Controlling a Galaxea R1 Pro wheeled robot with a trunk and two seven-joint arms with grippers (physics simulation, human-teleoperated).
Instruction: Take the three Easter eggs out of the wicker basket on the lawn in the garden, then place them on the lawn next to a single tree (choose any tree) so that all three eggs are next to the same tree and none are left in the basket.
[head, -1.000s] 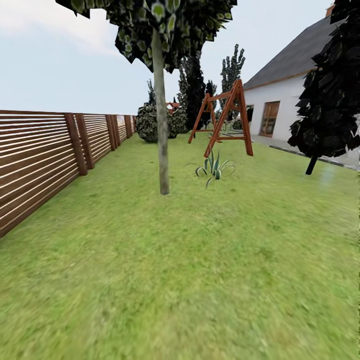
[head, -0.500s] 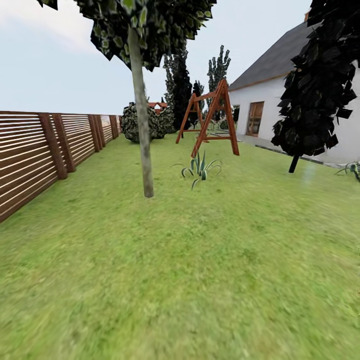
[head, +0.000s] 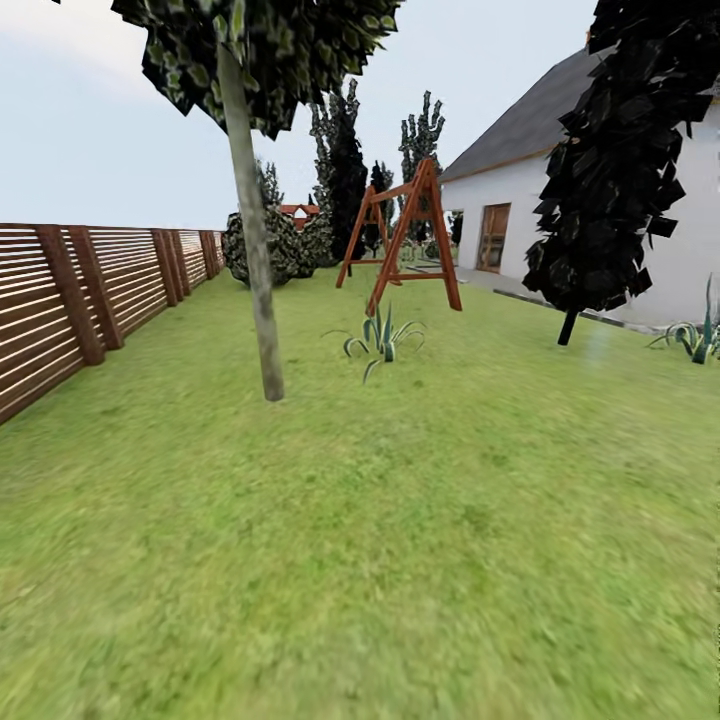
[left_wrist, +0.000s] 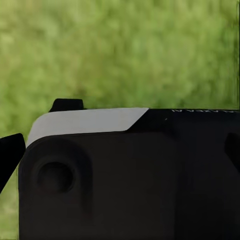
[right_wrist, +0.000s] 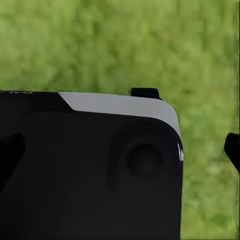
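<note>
View is panned rightward; tree (head: 255, 300) now sits nearer the fence (head: 80, 290); basket still sought; pincer states cannot be told.

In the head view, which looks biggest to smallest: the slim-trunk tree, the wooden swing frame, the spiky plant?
As they look, nearness aside:
1. tree
2. swing frame
3. spiky plant

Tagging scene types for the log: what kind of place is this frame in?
A fenced back garden beside a house, most likely. Mottled green lawn runs up to a brown slatted wooden fence; a slim-trunked tree stands close by, with a red-brown wooden swing frame and a white house behind.
</note>
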